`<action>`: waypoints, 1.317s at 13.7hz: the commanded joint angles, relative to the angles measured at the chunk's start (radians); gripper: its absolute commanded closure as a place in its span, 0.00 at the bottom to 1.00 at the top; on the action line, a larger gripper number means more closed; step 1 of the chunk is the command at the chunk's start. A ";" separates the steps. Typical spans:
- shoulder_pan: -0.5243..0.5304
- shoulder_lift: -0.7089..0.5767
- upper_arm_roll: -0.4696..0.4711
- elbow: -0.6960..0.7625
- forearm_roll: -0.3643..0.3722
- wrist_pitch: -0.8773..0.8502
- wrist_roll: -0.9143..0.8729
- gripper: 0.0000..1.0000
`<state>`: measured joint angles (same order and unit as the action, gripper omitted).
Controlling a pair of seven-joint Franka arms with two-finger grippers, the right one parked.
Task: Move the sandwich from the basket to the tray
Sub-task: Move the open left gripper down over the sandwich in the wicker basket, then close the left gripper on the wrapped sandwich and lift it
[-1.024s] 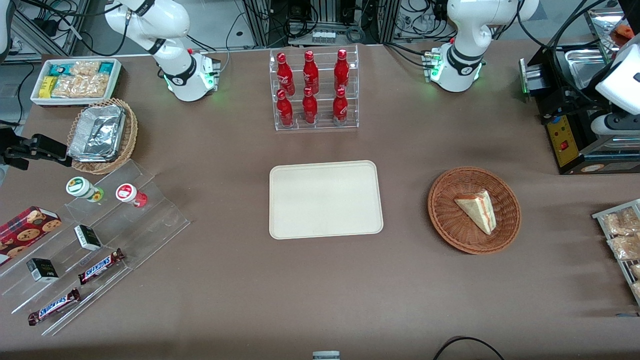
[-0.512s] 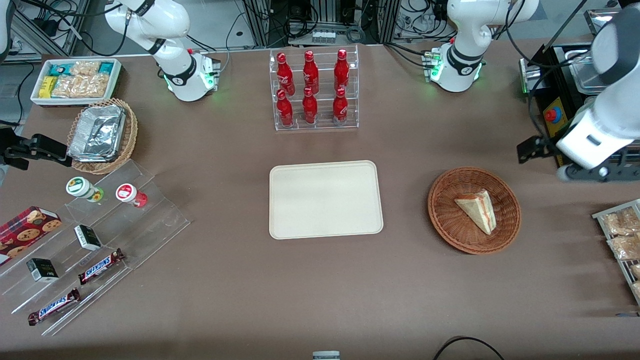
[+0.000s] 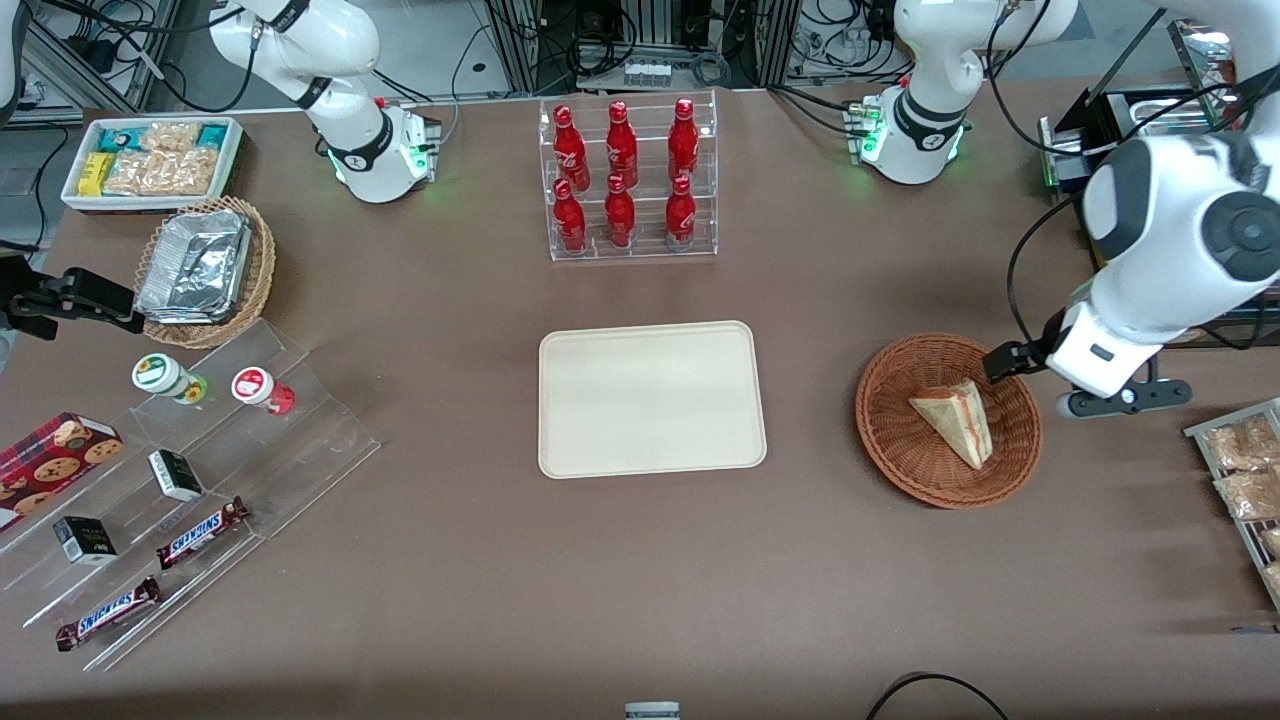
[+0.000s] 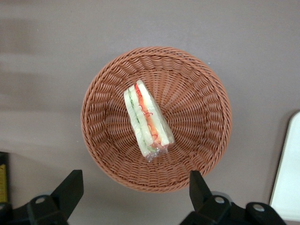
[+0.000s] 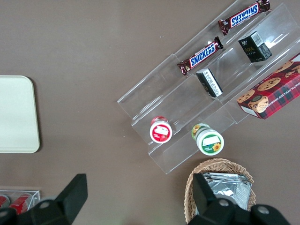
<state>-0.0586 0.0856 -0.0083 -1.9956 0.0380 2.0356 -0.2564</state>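
Here the sandwich [image 4: 146, 123] lies in the basket [image 4: 201, 93]; tray [image 3: 651, 399] bare; jaws apart above the basket.

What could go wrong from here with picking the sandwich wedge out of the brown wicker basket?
The open gripper hovers above the round reddish-brown wicker basket, lined up with the triangular sandwich wedge. The sandwich looks plastic-wrapped and soft, so it could slip or squash before reaching the cream rectangular tray.
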 commanded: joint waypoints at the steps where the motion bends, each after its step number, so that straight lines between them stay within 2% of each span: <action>1: 0.008 0.032 -0.007 -0.041 -0.001 0.078 -0.142 0.00; 5: 0.003 0.065 -0.007 -0.136 0.005 0.227 -0.242 0.00; 9: 0.008 0.123 -0.007 -0.166 -0.004 0.340 -0.308 0.00; 16: -0.001 0.181 -0.007 -0.195 0.008 0.400 -0.340 0.00; 17: -0.001 0.187 -0.007 -0.195 0.008 0.403 -0.340 0.07; 18: -0.001 0.186 -0.007 -0.195 0.008 0.402 -0.343 0.32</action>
<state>-0.0605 0.2694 -0.0120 -2.1837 0.0366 2.4158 -0.5748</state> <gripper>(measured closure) 0.062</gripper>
